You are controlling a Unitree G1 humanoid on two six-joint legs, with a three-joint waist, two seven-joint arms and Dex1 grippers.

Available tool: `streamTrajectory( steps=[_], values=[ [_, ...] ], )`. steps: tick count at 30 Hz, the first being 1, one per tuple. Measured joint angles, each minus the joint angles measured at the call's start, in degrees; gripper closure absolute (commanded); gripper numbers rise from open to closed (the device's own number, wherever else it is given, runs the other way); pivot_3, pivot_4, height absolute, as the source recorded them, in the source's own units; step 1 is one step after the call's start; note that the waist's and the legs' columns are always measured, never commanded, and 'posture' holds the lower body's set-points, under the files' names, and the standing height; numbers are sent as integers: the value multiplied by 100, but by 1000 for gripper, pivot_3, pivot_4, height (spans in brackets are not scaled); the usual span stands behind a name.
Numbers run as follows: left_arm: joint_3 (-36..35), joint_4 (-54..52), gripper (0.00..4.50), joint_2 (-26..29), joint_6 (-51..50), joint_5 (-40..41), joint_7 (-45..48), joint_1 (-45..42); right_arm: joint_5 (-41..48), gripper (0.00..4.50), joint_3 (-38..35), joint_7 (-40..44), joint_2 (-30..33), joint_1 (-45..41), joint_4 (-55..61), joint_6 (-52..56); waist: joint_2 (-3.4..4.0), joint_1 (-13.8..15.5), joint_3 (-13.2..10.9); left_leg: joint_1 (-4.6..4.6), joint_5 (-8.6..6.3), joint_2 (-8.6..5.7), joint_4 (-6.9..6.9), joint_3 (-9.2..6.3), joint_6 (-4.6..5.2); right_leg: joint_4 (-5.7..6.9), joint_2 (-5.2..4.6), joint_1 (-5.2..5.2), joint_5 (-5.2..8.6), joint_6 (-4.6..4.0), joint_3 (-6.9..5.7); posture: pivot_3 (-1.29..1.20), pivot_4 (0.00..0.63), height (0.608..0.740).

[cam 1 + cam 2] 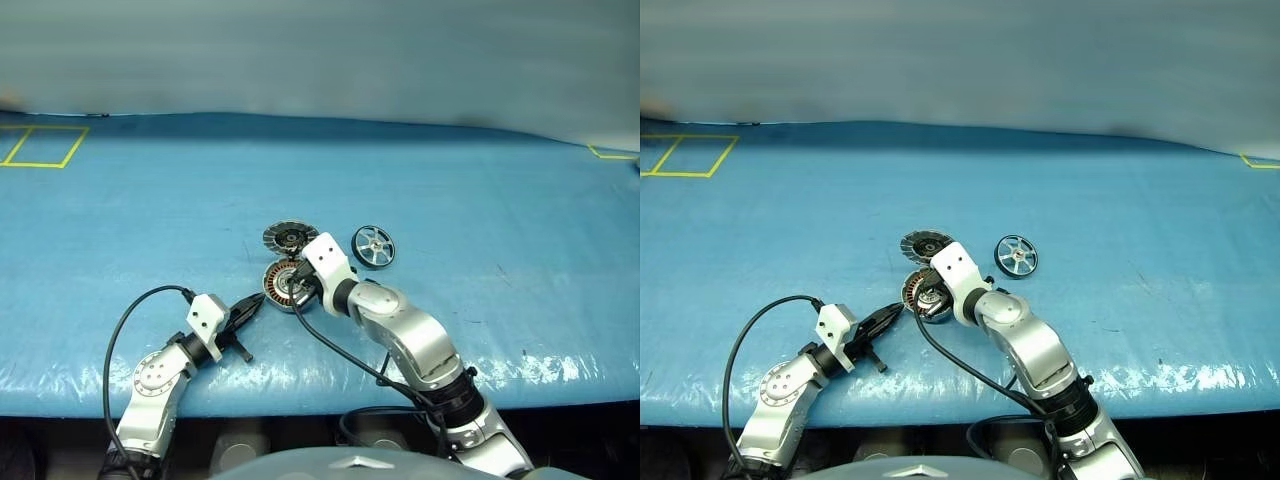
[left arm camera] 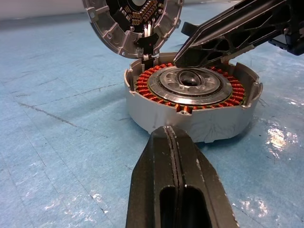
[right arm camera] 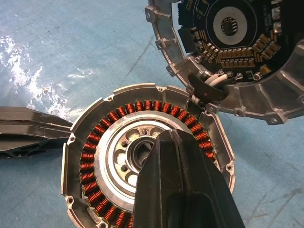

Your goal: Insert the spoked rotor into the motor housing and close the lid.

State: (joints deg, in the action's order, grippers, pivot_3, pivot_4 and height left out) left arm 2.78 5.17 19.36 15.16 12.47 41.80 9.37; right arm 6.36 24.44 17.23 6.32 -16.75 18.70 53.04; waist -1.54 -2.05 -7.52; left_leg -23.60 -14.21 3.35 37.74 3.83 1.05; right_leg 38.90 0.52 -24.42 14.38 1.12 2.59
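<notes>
Motor housing [image 3: 142, 156] lies flat on blue table cover [image 1: 500, 220], copper windings up, centre bare. Lid [image 3: 228, 52] lies open just beyond it, joined at rim. Spoked rotor [image 1: 373, 246] rests apart, to right of lid. Right gripper [image 2: 176, 61] hovers over housing centre, fingers together, gripping nothing. Left gripper [image 1: 256, 302] sits level against housing's left wall, fingers pressed together, empty.
</notes>
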Motion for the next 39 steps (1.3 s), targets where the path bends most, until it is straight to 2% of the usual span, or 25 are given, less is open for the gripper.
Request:
streamTrajectory(
  steps=[28, 35, 39],
  values=[
    [1, -4, 4500, 11, -2, -3, 1, 7, -114, 4487, 94, 37, -117, -2, -488, -551, 0, 0, 1, 3, 0, 0, 2, 0, 0, 1, 0, 3, 0, 1, 1, 0, 150, 740],
    [3, -4, 4500, 11, 0, -2, 12, 12, -36, 4487, 20, 132, -113, 184, -373, -636, 0, 0, 2, 2, 0, 0, 0, 0, 0, 0, 0, 3, 0, 0, 0, 0, 150, 740],
    [0, -4, 4500, 17, 2, -2, 14, 17, 92, 4487, -17, 386, 104, 421, -151, -736, 0, 0, 2, 2, -1, 0, 1, 0, 1, 0, 0, 2, 0, 0, 0, 0, 150, 740]
  ],
)
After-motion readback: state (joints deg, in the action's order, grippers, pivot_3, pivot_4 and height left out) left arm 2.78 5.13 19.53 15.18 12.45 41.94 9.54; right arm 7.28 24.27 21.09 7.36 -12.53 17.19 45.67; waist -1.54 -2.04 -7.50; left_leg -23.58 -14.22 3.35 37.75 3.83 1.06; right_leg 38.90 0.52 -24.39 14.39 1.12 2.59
